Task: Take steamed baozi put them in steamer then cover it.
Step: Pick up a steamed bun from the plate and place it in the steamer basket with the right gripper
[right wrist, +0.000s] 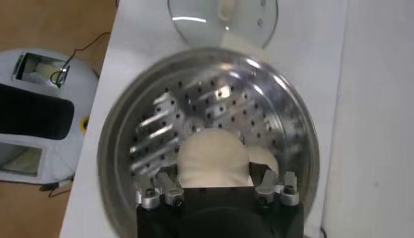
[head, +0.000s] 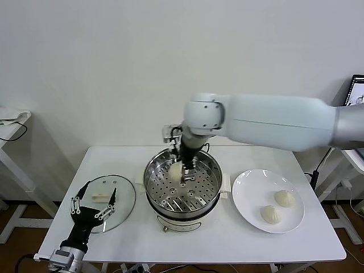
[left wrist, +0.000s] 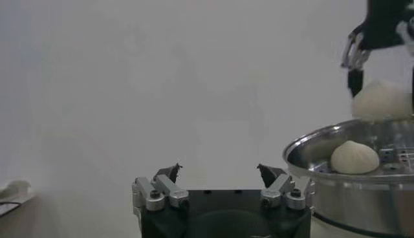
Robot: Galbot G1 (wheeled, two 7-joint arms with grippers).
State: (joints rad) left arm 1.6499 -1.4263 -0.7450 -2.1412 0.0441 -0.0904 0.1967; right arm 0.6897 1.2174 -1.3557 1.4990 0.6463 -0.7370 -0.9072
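Over the steamer (head: 182, 185), the right gripper (head: 181, 169) holds one bao (right wrist: 212, 157) w/ its fingers closed on both sides of it, just above the tray w/ holes. One more bun (left wrist: 354, 157) already sits on that tray, very near the held one. Two buns (head: 277, 206) wait on the white plate (head: 248, 202), on the robot's right of the pot. On the other side, the cover (head: 122, 200) lies flat on the table (head: 227, 236), white handle up. The left gripper (head: 92, 203) hangs by the cover, fingers wide open, holding nothing. What could go wrong: if the bao is let go too high, it may bounce or roll. If it comes down too close to the other bun, it may squash it, bc the two are almost touching. Soft dough may also stick to the fingers.
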